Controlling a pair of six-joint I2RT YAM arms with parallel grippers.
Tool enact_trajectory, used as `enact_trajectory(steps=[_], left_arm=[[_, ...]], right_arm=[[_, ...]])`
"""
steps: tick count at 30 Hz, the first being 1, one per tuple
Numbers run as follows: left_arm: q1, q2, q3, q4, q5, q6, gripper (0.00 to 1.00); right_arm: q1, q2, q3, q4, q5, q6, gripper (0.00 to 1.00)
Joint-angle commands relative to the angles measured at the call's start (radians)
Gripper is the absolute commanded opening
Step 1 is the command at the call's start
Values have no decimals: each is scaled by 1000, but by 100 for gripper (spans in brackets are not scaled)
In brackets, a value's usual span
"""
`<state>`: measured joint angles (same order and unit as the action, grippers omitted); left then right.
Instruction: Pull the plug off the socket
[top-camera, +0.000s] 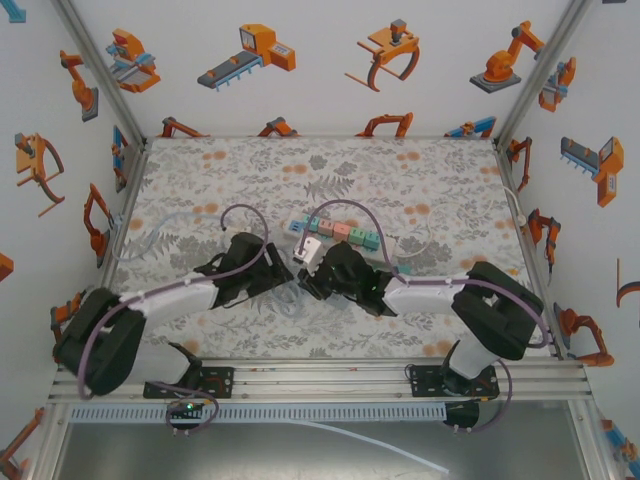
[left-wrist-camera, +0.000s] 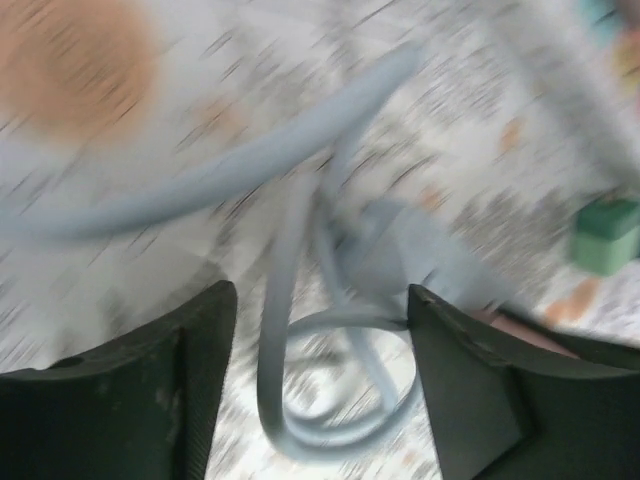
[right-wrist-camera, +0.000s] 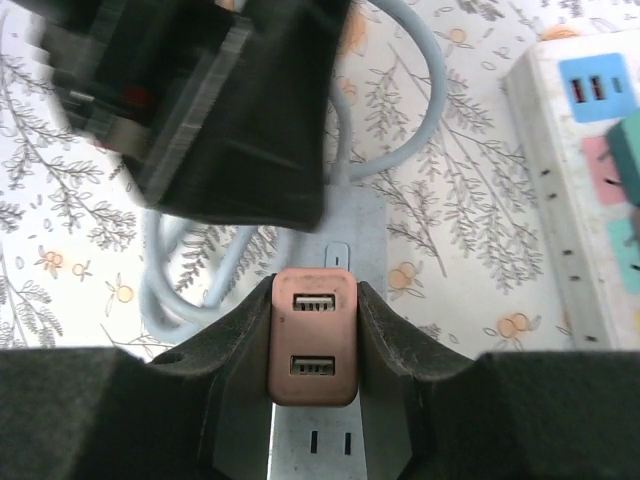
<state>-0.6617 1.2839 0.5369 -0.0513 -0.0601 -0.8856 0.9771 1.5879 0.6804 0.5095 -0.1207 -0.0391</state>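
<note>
My right gripper (right-wrist-camera: 313, 292) pinches the pink USB plug (right-wrist-camera: 313, 345), seated in its grey socket strip (right-wrist-camera: 340, 445); left gripper (left-wrist-camera: 318, 295) spread wide above cable (left-wrist-camera: 230, 170). Next: straight, steady pull.

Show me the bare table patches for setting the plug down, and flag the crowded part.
Free: the far band of table between the power strip and back wall; also the near strip along its front edge. Crowded: the middle, where strip, pink plug, looped cable and both jaws meet.
</note>
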Motion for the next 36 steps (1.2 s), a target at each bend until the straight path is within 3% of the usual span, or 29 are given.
enact_trajectory(steps=[1, 3, 11, 16, 20, 29, 36], left_arm=[[14, -105, 20, -527, -89, 67, 72], [47, -134, 60, -581, -56, 99, 76], [87, -112, 130, -615, 12, 122, 76], [134, -128, 133, -549, 129, 42, 75], [179, -86, 138, -452, 260, -32, 76], [182, -13, 142, -368, 291, -32, 76], [180, 73, 138, -336, 323, -24, 74]], right_arm=[[6, 22, 5, 96, -43, 49, 16], [5, 21, 26, 61, -64, 50, 37], [5, -27, 201, -356, -64, 4, 60], [16, -14, 391, -726, 26, -9, 59], [57, 27, 478, -877, 41, -107, 59], [75, 84, 496, -875, 19, -209, 58], [79, 151, 498, -804, 63, -234, 44]])
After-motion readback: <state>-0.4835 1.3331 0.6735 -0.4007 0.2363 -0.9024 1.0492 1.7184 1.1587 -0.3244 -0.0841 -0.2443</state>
